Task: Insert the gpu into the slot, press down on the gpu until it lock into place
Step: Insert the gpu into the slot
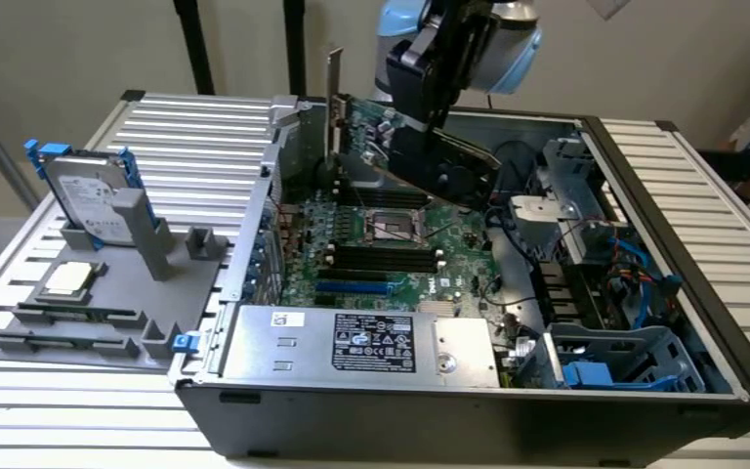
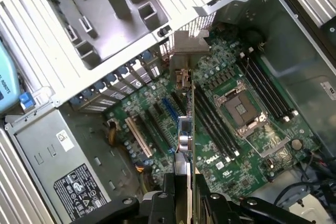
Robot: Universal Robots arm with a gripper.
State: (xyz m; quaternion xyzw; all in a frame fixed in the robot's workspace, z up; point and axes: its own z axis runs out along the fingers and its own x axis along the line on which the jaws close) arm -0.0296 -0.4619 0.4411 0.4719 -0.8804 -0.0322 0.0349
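Note:
My gripper (image 1: 422,147) is shut on the gpu (image 1: 395,137), a flat black card with a green board edge. I hold it tilted in the air above the back of the open computer case (image 1: 687,293), with its metal bracket (image 1: 336,93) sticking up toward the exterior view's left. In the wrist view the gpu (image 2: 190,124) runs edge-on away from my gripper (image 2: 191,195), its bracket (image 2: 186,51) at the far end. The slot (image 1: 355,289), a bright-blue strip, lies on the motherboard well below the card, near the power supply. The slot (image 2: 169,109) sits just beside the card's edge line in the wrist view.
A silver labelled power-supply box (image 1: 349,342) fills the case's near side. Black memory strips (image 1: 382,259) and the CPU socket (image 1: 395,227) lie mid-board. Cables and a blue drive cage (image 1: 609,362) crowd the exterior view's right. A grey fixture with a hard drive (image 1: 89,200) stands outside, left.

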